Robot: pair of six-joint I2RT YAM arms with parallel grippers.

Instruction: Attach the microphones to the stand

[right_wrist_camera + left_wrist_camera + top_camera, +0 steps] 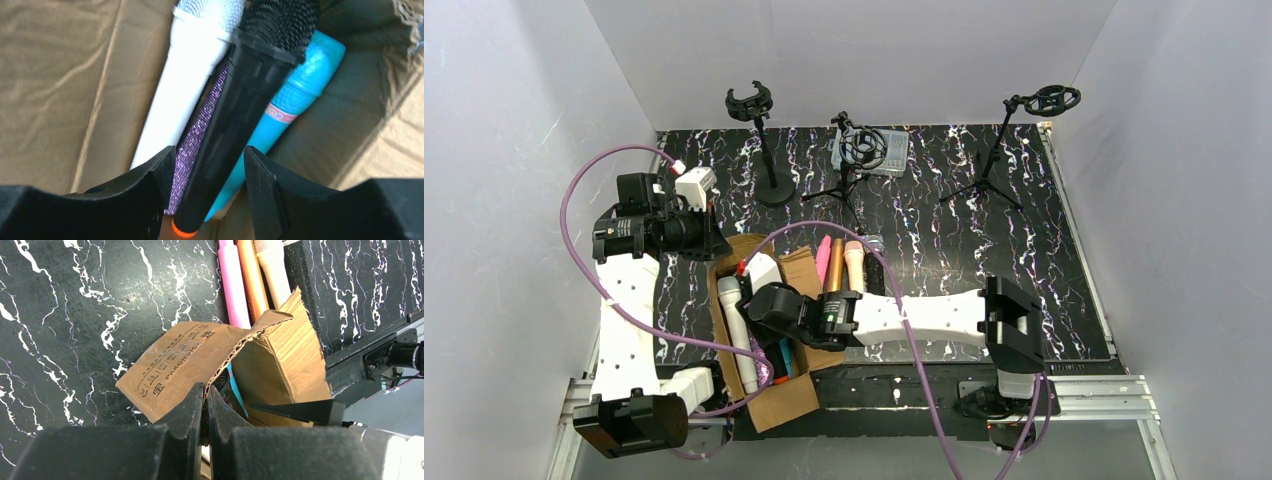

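Observation:
An open cardboard box [786,398] lies between the arms. In the right wrist view it holds a white microphone [185,80], a purple glitter one [192,145], a black one [245,100] and a teal-blue one [295,90]. My right gripper [210,152] is open inside the box [760,306], its jaws either side of the black microphone's handle, with a gap on the right side. My left gripper [206,387] is shut on the box flap [180,360] at the box's far left corner [717,243]. Pink [235,285], gold [252,280] and peach [272,270] microphones lie on the table beside the box.
Three stands are at the back: a round-base pole stand [761,150], a small tripod with a shock mount [861,148] and a tripod boom stand [1014,130]. A grey device [892,150] sits behind the middle stand. White walls enclose the black marbled table [984,230].

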